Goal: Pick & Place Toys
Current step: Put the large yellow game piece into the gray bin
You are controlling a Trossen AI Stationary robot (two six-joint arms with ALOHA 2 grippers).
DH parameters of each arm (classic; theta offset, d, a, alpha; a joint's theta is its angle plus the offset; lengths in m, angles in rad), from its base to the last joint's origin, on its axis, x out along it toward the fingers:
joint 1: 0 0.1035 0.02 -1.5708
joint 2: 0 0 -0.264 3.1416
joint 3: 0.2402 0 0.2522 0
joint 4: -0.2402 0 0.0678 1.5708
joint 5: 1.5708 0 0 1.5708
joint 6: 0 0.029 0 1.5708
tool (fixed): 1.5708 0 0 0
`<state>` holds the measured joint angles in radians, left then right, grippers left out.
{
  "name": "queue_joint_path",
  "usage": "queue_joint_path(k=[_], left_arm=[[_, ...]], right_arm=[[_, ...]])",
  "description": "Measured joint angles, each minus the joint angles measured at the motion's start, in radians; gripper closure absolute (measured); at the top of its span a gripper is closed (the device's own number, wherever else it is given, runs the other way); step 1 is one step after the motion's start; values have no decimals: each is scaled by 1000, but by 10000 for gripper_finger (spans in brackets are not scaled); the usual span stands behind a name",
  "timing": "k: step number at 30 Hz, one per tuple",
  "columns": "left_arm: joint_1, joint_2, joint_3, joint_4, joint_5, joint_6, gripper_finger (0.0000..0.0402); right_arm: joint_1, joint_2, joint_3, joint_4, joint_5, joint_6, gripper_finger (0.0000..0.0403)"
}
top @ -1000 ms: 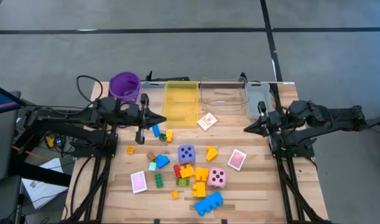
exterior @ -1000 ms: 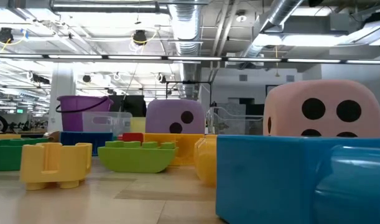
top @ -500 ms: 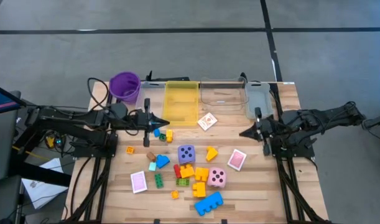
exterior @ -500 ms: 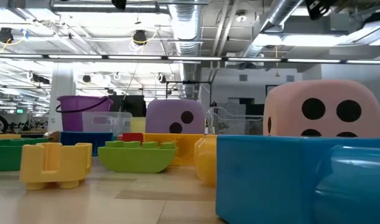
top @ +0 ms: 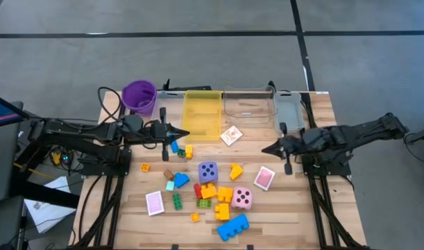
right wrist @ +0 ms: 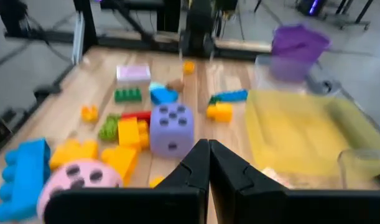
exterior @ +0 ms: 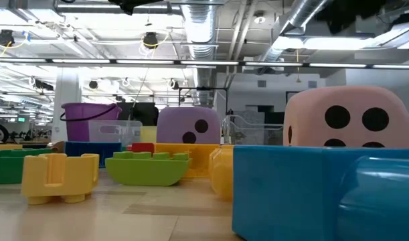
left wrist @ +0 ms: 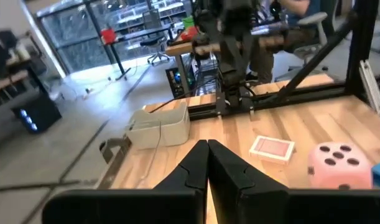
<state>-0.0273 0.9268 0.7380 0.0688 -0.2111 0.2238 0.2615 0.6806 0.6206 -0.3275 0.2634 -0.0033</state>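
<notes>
Grey concrete floor surrounds our slatted wooden counter (top: 281, 208), and the low view looks past it into a hall of ceiling ducts and lamps.

Along the counter's 12 o'clock edge we see a row of containers: a purple plastic cup (top: 139, 96) at about 10 o'clock, then a translucent yellow bin (top: 202, 114), a clear plastic bin (top: 248, 107) and a grey open box (top: 286, 110) toward 1 o'clock. We cannot tell that any of them holds a toy.

The toys lie loose toward 6 o'clock. We count two foam dice: a purple one (top: 207, 171) near the centre and a pink one (top: 242, 198) at its 5 o'clock. We count three playing cards: one (top: 231, 135) face up just beside the yellow bin, and two pink-backed, one (top: 264, 178) at 4 o'clock, one (top: 155, 203) at 7 o'clock. Small plastic bricks are scattered around the dice, among them a large blue brick (top: 232, 226) at 6 o'clock, a green brick (top: 177, 201) and a yellow brick (top: 236, 171); we cannot count them all reliably.

Our left gripper (top: 185, 134) hangs at 9 o'clock, closed on nothing, its tip beside the yellow bin. Our right gripper (top: 265, 148) hangs at 3 o'clock, likewise closed and empty, near the clear bin.
</notes>
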Motion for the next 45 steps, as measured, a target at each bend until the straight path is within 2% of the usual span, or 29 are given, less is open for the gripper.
queue_joint_path(k=[3, 6, 9, 12, 16, 19, 25, 28, 31, 36, 45], left_arm=[[0, 9, 0, -5, -35, -83, 394], [0, 25, 1, -7, -37, -126, 369], [0, 56, 1, -8, -14, -128, 328], [0, 106, 1, 7, -9, -127, 275], [0, 193, 1, 59, -37, -128, 198], [0, 254, 0, 105, -37, -119, 147], [0, 340, 1, 242, -39, -99, 79], [0, 356, 1, 273, -57, -98, 64], [0, 357, 1, 263, -71, -98, 60], [0, 357, 1, 262, -78, -98, 66], [0, 357, 1, 262, -78, -98, 73]], right_arm=[[-2, 18, -85, 147, 0, -9, 402], [-2, 30, -173, 295, 0, -26, 402], [-16, 28, -241, 399, 0, 32, 396], [-42, 27, -291, 445, 0, 79, 372], [-64, 43, -327, 481, 0, 115, 314], [-68, 69, -332, 494, -1, 125, 254], [-82, 132, -331, 532, -1, 112, 126], [-122, 161, -331, 531, -1, 121, 90], [-168, 193, -331, 510, 0, 122, 77], [-205, 225, -331, 441, -49, 116, 80], [-166, 173, -331, 223, -81, 313, 87]])
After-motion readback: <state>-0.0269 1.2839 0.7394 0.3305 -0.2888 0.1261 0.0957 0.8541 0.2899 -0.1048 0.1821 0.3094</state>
